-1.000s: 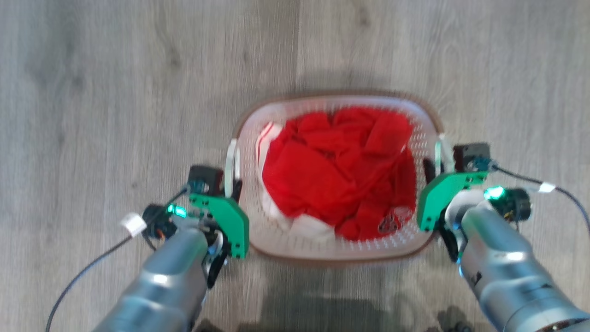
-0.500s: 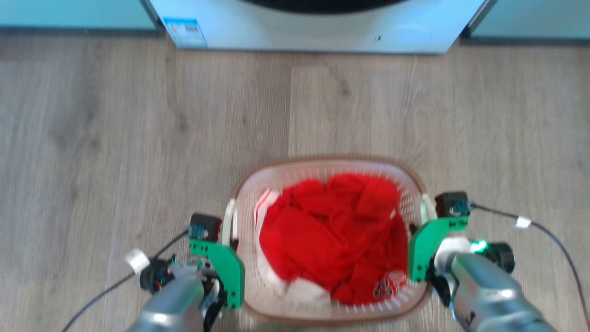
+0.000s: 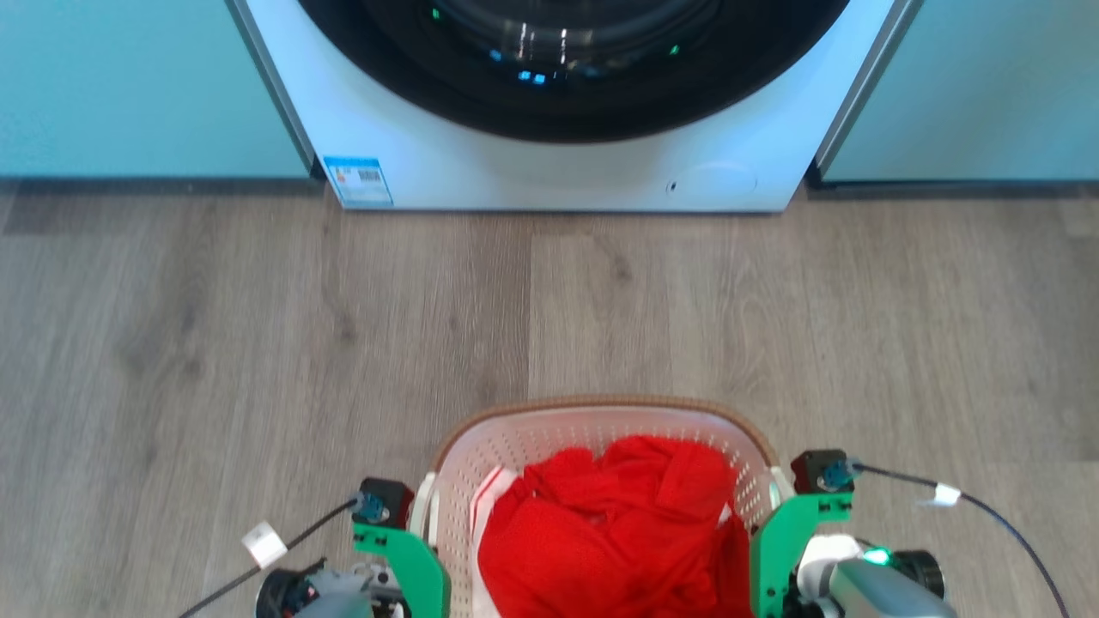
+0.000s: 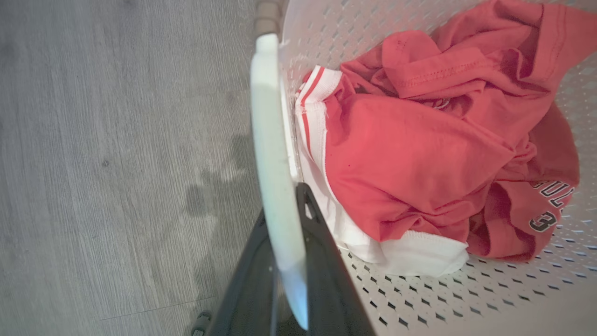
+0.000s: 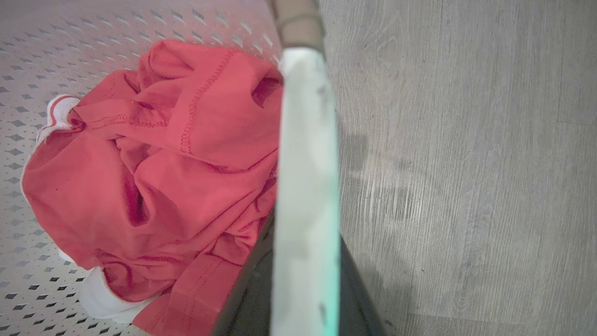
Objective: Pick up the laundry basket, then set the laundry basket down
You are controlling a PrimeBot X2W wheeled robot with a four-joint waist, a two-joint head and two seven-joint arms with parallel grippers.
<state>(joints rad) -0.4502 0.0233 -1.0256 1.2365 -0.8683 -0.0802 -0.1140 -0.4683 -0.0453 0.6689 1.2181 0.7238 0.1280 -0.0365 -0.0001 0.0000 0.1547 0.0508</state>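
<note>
Position: laundry basket [image 3: 601, 402] at bottom centre of head view, over wood floor [image 3: 215, 343]; washing machine [image 3: 558, 172] at top.
Left gripper [image 4: 282, 210]: jaws narrow, clamped on white left handle [image 4: 270, 116].
Right gripper [image 5: 305, 224]: same, on right handle [image 5: 305, 140].
Load is red garments [image 3: 618, 524], soft and probably light. The thin perforated plastic may flex, so the handles look the soundest hold; keep it level.

The red shirt [image 4: 419, 154] bears a dark "3" beneath partial letters.

Grey wood floor [image 3: 258, 326], washer [image 3: 558, 163] ahead.
</note>
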